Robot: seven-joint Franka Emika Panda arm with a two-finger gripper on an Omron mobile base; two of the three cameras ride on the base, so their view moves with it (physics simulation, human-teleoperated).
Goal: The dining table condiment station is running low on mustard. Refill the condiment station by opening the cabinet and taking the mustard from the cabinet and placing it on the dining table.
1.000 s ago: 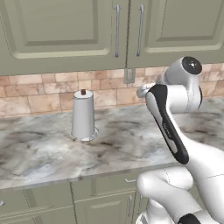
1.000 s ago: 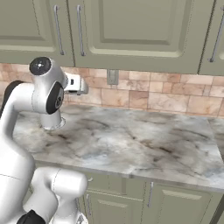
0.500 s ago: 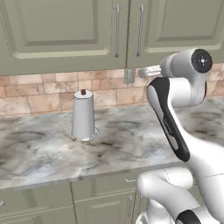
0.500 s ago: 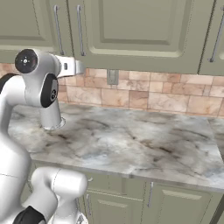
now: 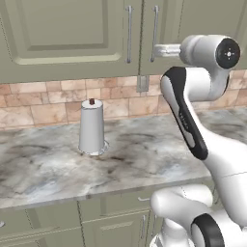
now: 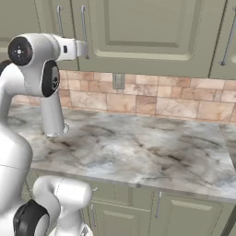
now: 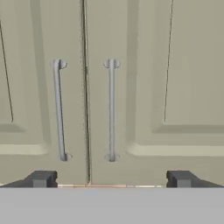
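The gripper [image 7: 111,178] hangs with its jaws spread wide, holding nothing, level with the foot of the cabinet [image 7: 144,87], whose two doors are shut. Two vertical silver handles [image 7: 111,109] flank the centre seam. Below the cabinet, a paper towel roll [image 5: 91,126] stands upright on the marble worktop [image 5: 144,159] clear of the brick backsplash [image 6: 156,99]. No writing is legible.

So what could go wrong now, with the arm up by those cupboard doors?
Two handles sit close together either side of the door seam, and the open gripper is centred nearer the right one, so it might grab the wrong handle or catch both. The cabinet is still shut, so a poor grip on the thin bar could slip when pulling. A swinging door might also hit the arm, which is close in front.
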